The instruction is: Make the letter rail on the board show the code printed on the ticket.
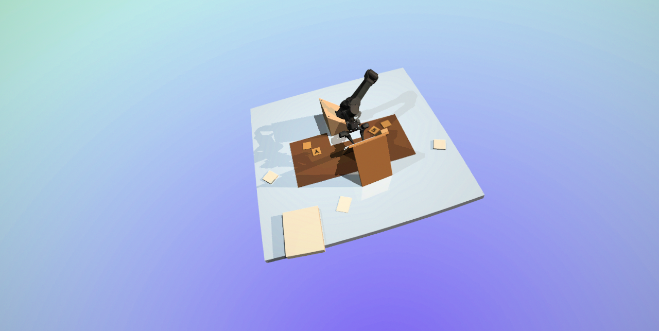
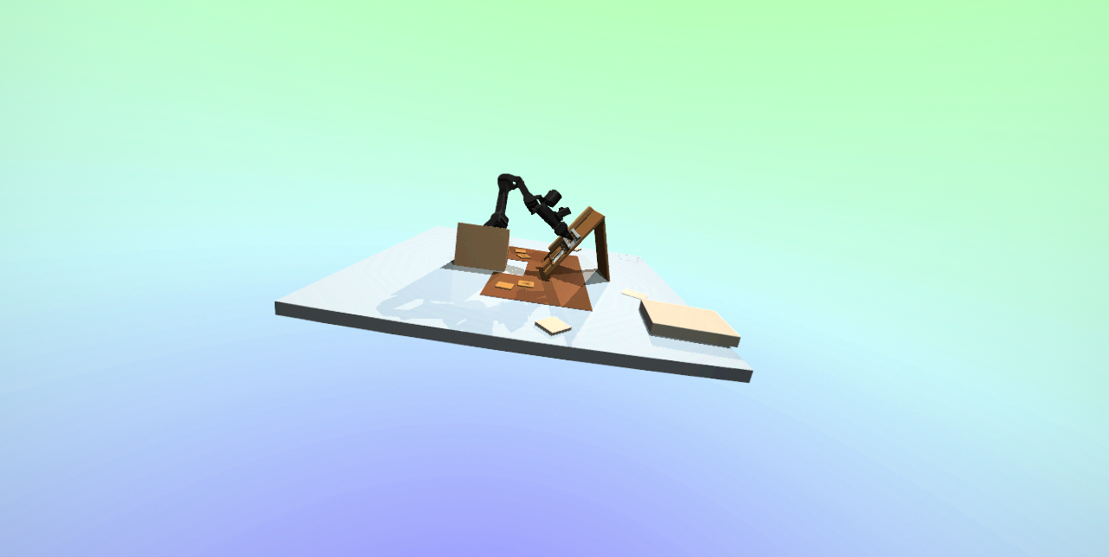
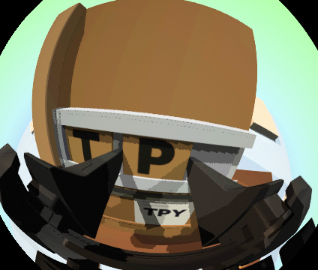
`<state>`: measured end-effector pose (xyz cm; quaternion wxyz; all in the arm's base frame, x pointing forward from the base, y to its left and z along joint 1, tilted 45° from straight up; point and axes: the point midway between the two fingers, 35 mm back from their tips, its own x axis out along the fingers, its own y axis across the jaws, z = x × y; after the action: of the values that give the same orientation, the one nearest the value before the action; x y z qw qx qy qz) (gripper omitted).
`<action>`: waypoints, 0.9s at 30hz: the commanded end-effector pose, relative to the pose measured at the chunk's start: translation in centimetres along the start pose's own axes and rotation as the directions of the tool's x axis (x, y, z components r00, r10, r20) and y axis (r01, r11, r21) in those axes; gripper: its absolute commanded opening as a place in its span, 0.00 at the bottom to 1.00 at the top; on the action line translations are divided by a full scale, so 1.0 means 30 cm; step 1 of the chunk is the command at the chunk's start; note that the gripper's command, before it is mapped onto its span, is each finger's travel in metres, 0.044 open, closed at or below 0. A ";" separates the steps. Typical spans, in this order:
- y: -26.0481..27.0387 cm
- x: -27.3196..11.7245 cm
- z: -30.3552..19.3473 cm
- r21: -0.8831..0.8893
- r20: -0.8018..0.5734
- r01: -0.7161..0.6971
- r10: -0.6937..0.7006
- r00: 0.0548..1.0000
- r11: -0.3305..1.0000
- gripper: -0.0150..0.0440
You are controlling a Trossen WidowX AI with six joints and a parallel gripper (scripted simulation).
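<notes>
The slanted board (image 3: 159, 67) (image 1: 373, 160) bears a pale rail (image 3: 155, 126) with its open end at right in the wrist view. The T tile (image 3: 103, 150) sits at the rail's left end. My gripper (image 3: 155, 158) (image 1: 357, 141) is shut on the P tile (image 3: 181, 154), which sits upright in the rail. A narrow gap shows between the T and P tiles; bare rail lies right of P. The ticket (image 3: 164, 212) reads TPY. The Y tile (image 1: 316, 151) (image 2: 525, 283) lies face up on the brown mat (image 1: 317, 174), left of the board in the top view.
A plain tile (image 1: 307, 145) lies beside Y. Another lettered tile (image 1: 374, 129) and two plain tiles (image 1: 385, 123) (image 1: 384, 131) lie right of the gripper. A tan panel (image 1: 330, 119) (image 2: 482, 247) stands near the arm. A thick cream block (image 1: 302, 232) (image 2: 686, 320) rests at the counter's edge.
</notes>
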<state>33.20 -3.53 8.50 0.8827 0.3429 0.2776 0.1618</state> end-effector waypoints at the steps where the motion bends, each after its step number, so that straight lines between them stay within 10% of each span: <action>1: -0.001 0.000 0.000 0.000 0.000 0.000 0.000 1.000 1.000 0.52; 7: 0.000 -0.019 0.000 0.003 0.002 0.005 -0.005 1.000 1.000 0.75; 27: -0.007 -0.080 -0.002 0.003 0.002 0.006 -0.006 1.000 1.000 0.75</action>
<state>31.49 -4.67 9.10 0.8822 0.3449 0.2796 0.1568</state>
